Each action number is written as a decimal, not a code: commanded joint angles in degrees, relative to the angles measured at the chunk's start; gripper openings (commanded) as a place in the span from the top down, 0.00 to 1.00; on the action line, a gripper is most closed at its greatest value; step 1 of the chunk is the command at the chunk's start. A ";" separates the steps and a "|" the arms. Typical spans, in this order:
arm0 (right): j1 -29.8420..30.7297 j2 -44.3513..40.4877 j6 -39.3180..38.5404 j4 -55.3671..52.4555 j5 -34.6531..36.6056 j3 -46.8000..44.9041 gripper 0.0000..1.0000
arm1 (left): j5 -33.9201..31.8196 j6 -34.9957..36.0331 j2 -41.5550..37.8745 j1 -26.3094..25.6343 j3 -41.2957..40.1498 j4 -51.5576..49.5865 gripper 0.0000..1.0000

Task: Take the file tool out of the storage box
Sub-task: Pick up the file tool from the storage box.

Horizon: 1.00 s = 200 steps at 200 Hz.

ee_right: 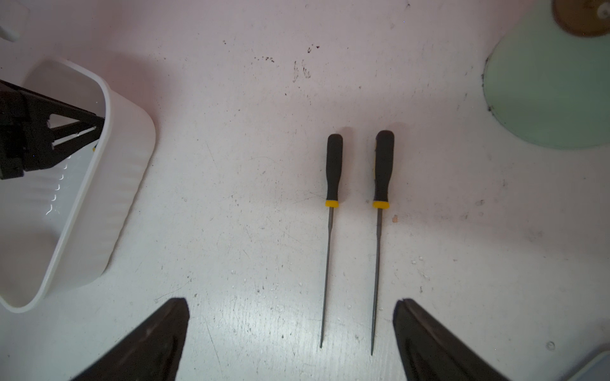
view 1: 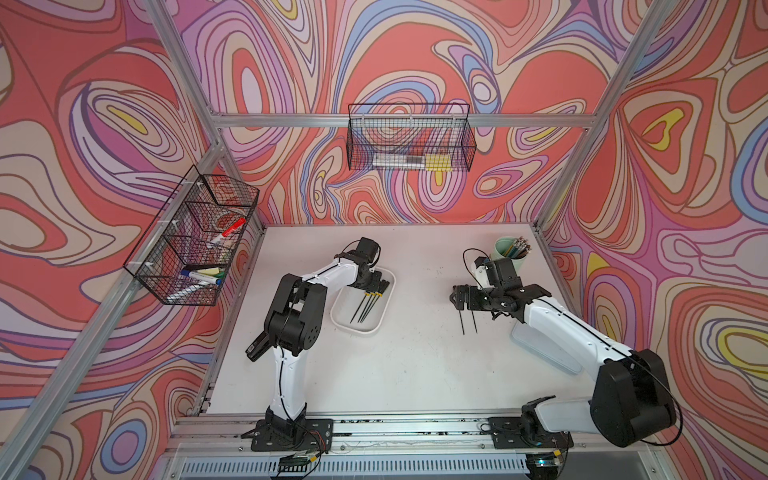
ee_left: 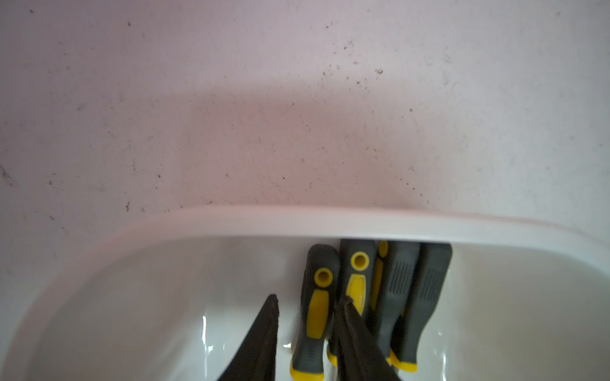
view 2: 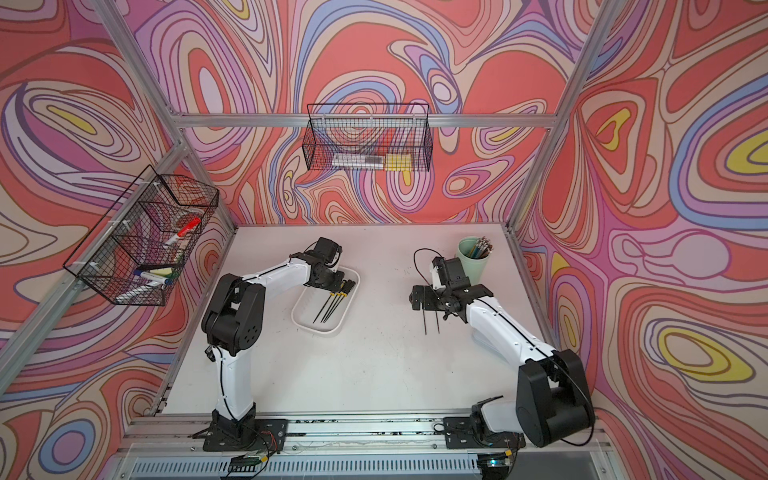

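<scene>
My left hand [ee_left: 308,301] sits inside the storage box [ee_left: 330,219], slightly parted around one file tool [ee_left: 317,316] at its handle, not yet pinching; I should close squarely, then lift straight. My right hand [ee_right: 290,301] hangs released.

Box [ee_left: 330,221]: white plastic, smooth. Inside glossy with bright glints; outer wall faintly ribbed in the right wrist view.
Boxed files [ee_left: 317,310]: handles matt dark grey and rubbery-looking, with smooth yellow inlays; some have finely ribbed grip patches.
Loose files [ee_right: 333,171]: thin dull grey metal shafts, matt black handles, yellow collars.
Table [ee_right: 231,165]: white, matt, scratched, speckled with dirt.
Cup [ee_right: 544,99]: mint-green, matt, smooth.
Baskets [view 1: 409,141]: black wire mesh.
Frame [view 1: 291,120]: bare metal, satin sheen.
</scene>
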 commanded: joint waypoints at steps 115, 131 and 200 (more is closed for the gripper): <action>-0.17 -0.95 -0.74 0.33 0.11 -0.64 0.02 | 0.19 -1.57 2.90 -0.02 2.64 -4.23 0.84; -0.08 -1.43 -0.83 0.37 -0.75 -0.71 0.02 | 0.97 -2.18 1.12 0.01 1.43 -2.69 0.84; 7.72 -6.93 5.91 11.31 -5.68 -5.97 0.08 | 8.64 -11.38 -13.90 0.05 -9.66 10.13 0.86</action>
